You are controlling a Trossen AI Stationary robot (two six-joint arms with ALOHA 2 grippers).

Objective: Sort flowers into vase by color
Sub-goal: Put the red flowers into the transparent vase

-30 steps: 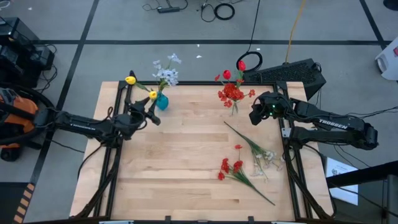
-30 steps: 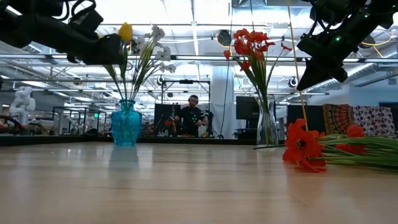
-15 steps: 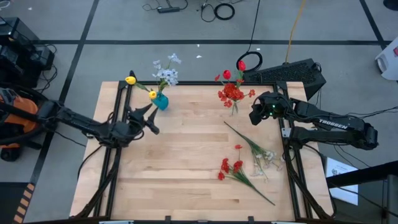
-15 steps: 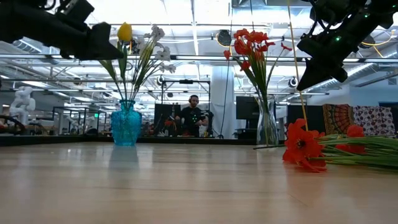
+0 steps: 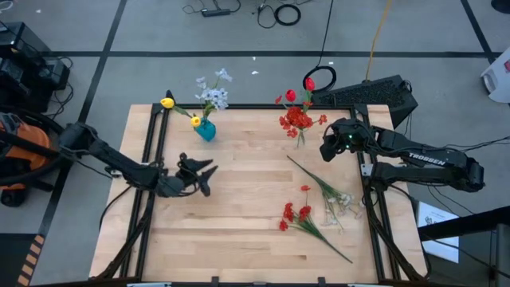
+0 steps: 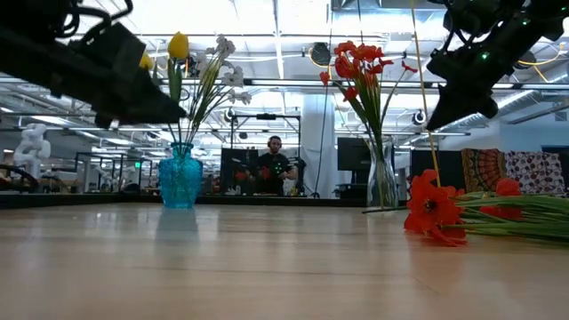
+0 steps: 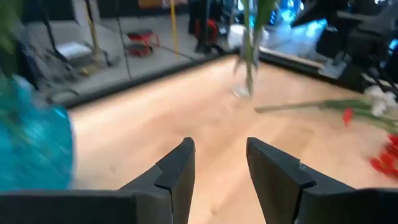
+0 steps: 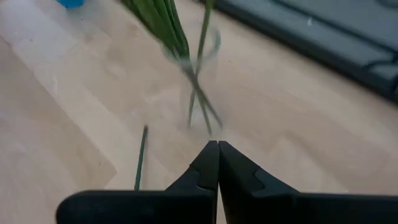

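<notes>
At table's rear, blue vase [image 5: 205,131] holding yellow and white flowers [image 5: 209,96], clear vase [image 5: 300,137] red ones [image 5: 296,118], left jaws spread, right jaws pressed together.

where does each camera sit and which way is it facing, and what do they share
High view: above the table, looking straight down; shows both arms, the left gripper and the right gripper.
Low view: at tabletop height, looking level across the table into the room; arms enter from above.
Left wrist view: on the left arm, facing the clear vase past its open fingers.
Right wrist view: on the right arm, looking down at the clear vase past its shut fingers.
Shared: the blue vase shows in all four.
</notes>
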